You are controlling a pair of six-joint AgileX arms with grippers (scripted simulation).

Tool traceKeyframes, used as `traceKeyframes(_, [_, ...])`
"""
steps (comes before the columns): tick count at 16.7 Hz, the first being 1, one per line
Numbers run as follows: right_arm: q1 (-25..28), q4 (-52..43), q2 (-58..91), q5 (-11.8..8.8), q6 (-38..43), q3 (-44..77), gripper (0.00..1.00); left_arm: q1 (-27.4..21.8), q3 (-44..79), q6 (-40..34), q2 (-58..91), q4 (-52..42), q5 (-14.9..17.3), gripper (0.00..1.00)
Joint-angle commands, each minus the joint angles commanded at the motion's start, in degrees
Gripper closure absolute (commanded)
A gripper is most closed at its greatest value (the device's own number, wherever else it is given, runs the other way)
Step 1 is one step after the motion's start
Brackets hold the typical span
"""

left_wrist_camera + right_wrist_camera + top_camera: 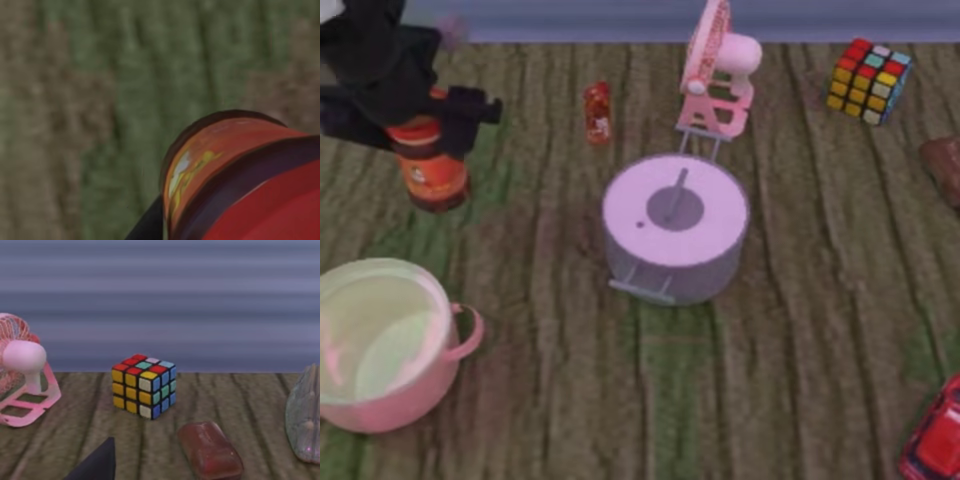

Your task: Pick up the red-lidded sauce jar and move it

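The red-lidded sauce jar [432, 168] is at the table's far left, near the back, with its orange-red label showing below my left gripper [420, 128]. That gripper is shut on the jar's upper part, and the dark arm hides the lid from above. In the left wrist view the jar [235, 165] fills the near corner, showing its red lid, dark band and orange label, with one dark finger [148, 226] beside it. The jar looks tilted. My right arm is outside the top view; only one dark fingertip [98, 463] shows in its wrist view.
A slim red bottle [597, 112] lies at the back. A lilac cooking pot stands mid-table with a pink fan [720, 70] behind it. A pink pot [380, 340] is front left, a colour cube [867, 80] back right, a brown block [945, 165] right, a red car [935, 435] front right.
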Motion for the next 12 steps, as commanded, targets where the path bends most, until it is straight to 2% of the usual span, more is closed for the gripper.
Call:
traceKeyframes(3, [0.0, 0.0, 0.0, 0.0, 0.0, 0.0, 0.0, -4.5, -6.2, -11.1, -2.5, 4.2, -3.2, 1.0])
traceKeyframes(5, [0.0, 0.0, 0.0, 0.0, 0.0, 0.0, 0.0, -6.7, -9.3, -15.9, -3.8, 6.3, -4.8, 1.0])
traceKeyframes(7, [0.0, 0.0, 0.0, 0.0, 0.0, 0.0, 0.0, -7.9, -11.0, -18.2, -4.4, 7.5, -5.6, 1.0])
traceKeyframes(12, [0.0, 0.0, 0.0, 0.0, 0.0, 0.0, 0.0, -7.7, -11.1, -18.2, -4.1, 7.7, -5.6, 1.0])
